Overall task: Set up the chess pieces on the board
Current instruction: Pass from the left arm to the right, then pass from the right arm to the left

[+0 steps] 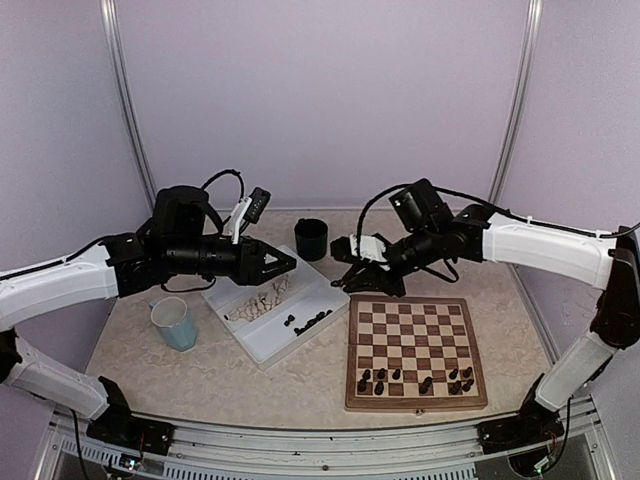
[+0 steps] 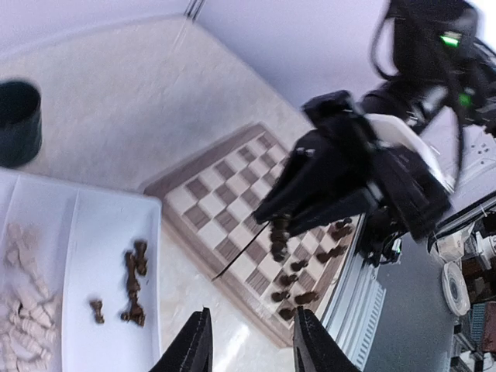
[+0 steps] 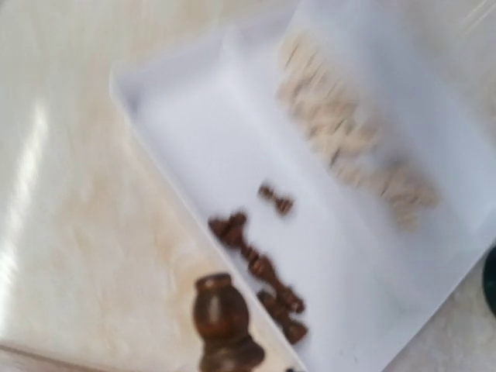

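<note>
The right end effector (image 1: 350, 280) pinches one dark chess piece (image 3: 223, 322) just past the right side of the white tray (image 1: 262, 350). The left end effector (image 2: 252, 345) hangs over the tray, a little open, holding nothing. The board (image 1: 415, 335) lies right of the tray, with some dark pieces (image 1: 426, 383) on it.

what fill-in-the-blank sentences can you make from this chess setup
The right end effector grips a chess piece of the ____ set.
In the white tray, the pale pieces and dark pieces lie in ____ compartments.
The left end effector, fingers apart, holds ____.
No ____ chessmen stand on the board.
Missing words: dark; separate; nothing; pale.
</note>
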Motion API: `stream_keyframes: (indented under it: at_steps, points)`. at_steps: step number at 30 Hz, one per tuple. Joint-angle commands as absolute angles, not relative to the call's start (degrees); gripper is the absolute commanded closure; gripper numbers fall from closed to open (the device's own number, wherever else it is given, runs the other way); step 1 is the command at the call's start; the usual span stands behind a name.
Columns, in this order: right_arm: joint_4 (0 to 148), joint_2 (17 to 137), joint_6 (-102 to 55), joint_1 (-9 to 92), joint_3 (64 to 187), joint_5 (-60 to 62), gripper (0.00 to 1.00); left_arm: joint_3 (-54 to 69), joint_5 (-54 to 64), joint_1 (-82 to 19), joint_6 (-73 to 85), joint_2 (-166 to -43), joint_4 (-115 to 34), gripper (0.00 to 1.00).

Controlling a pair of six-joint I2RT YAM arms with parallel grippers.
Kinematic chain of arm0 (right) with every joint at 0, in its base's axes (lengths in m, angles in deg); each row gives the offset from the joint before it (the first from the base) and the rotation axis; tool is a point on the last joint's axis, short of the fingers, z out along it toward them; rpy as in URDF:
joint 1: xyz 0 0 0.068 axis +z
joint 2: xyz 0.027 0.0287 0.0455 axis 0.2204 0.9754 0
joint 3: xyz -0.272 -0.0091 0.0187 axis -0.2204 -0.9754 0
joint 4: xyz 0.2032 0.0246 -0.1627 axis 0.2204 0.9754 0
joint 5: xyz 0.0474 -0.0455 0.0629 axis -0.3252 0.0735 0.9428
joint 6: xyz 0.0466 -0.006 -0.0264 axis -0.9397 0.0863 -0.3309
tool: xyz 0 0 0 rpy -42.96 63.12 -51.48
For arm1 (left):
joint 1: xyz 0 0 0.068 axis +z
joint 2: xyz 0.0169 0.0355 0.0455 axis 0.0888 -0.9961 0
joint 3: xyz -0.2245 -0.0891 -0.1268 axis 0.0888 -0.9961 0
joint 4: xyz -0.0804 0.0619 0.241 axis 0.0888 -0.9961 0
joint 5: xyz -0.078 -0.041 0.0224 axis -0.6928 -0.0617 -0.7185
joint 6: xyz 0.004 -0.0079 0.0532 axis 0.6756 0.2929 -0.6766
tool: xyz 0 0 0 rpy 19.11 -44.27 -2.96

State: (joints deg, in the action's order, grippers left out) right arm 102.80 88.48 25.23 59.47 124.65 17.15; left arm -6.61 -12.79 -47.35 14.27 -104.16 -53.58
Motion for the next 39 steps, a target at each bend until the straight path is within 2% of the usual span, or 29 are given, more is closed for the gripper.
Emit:
stream_keyframes:
  at_steps: [1,4,7,14,20,25,39]
  points:
    - [95.8,83.5,13.3,51.8,118.9,41.8,0.96,-12.0,10.1,-56.6,12.8,-97.6,-34.3,0.61]
    - [89.0,82.4,5.3,45.9,114.6,54.5,0.96,-14.5,18.6,-62.4,7.3,-96.8,-23.6,0.58]
    - [85.3,81.3,2.3,43.1,112.7,60.8,0.96,-12.7,18.3,-64.6,5.1,-100.3,-20.9,0.56]
    - [82.6,79.1,0.7,42.5,110.2,61.5,0.95,-1.7,5.7,-65.6,4.4,-114.2,-24.5,0.55]
    - [83.2,78.4,1.6,42.3,110.0,61.4,0.95,1.3,0.7,-66.1,5.4,-119.8,-24.5,0.56]
    - [83.5,78.4,2.0,42.3,109.9,61.4,0.94,3.6,-0.7,-66.1,6.1,-122.7,-25.7,0.62]
    - [84.4,78.3,3.8,42.3,109.7,60.1,0.92,3.9,-2.5,-65.1,7.1,-123.5,-26.1,0.88]
